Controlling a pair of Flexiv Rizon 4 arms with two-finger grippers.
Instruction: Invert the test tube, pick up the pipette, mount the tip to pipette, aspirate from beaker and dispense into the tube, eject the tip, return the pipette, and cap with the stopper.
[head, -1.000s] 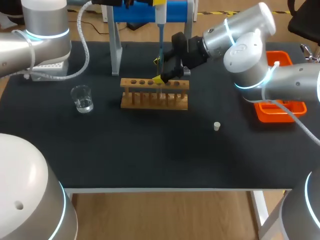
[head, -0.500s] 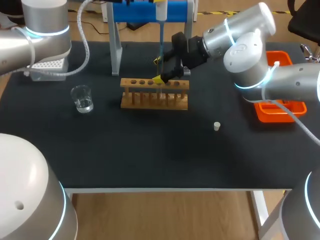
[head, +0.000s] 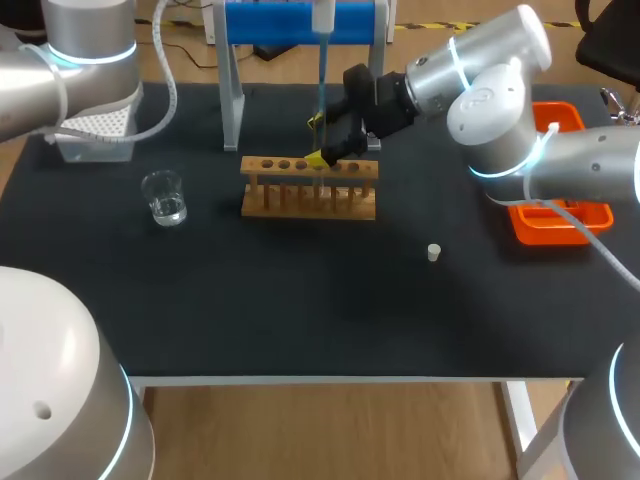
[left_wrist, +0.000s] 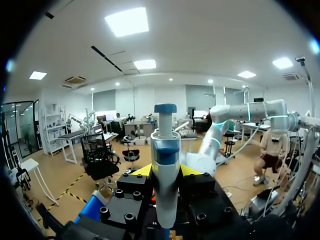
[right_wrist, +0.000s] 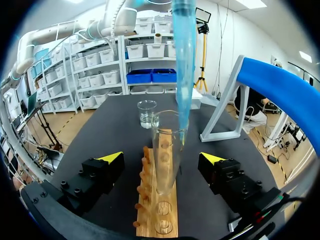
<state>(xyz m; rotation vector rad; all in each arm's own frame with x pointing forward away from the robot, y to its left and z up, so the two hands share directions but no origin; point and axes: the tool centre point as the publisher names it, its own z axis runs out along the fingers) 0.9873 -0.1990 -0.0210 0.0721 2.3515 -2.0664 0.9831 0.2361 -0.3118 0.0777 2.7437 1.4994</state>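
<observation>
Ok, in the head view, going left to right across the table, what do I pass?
Tip box → beaker → wooden tube rack → stopper → orange tray.

A wooden rack (head: 309, 187) stands mid-table. The right gripper (head: 316, 140) hangs at its back edge, yellow tips apart, and the pipette (head: 321, 70) points down just above it. A beaker (head: 164, 197) sits left of the rack, a white stopper (head: 434, 252) front-right, and an orange tray (head: 560, 215) at the right edge.
</observation>
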